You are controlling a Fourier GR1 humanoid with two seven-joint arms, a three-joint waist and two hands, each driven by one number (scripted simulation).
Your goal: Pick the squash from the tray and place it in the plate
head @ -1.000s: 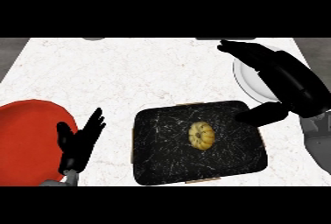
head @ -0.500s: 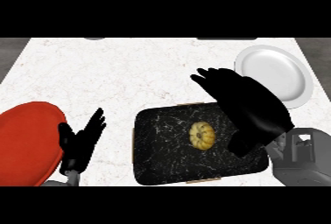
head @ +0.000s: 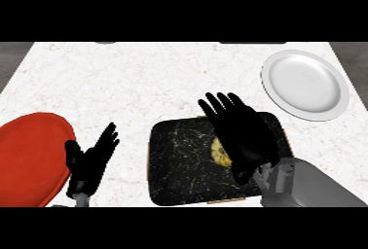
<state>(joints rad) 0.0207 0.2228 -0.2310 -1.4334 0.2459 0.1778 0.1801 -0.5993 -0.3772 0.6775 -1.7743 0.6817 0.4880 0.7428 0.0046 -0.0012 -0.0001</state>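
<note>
right hand spread flat, fingers straight, over the black tray — holding nothing, half hiding the yellow squash that lies in the tray; white plate well apart at upper right; left hand open, resting beside a red plate on the table

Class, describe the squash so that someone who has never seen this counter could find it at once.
Start at the dark marbled tray near the front edge of the white counter, between the red plate and the white plate. The squash lies near the middle of the tray, partly hidden under the open right hand. It is the only yellow, ribbed thing in view.
</note>
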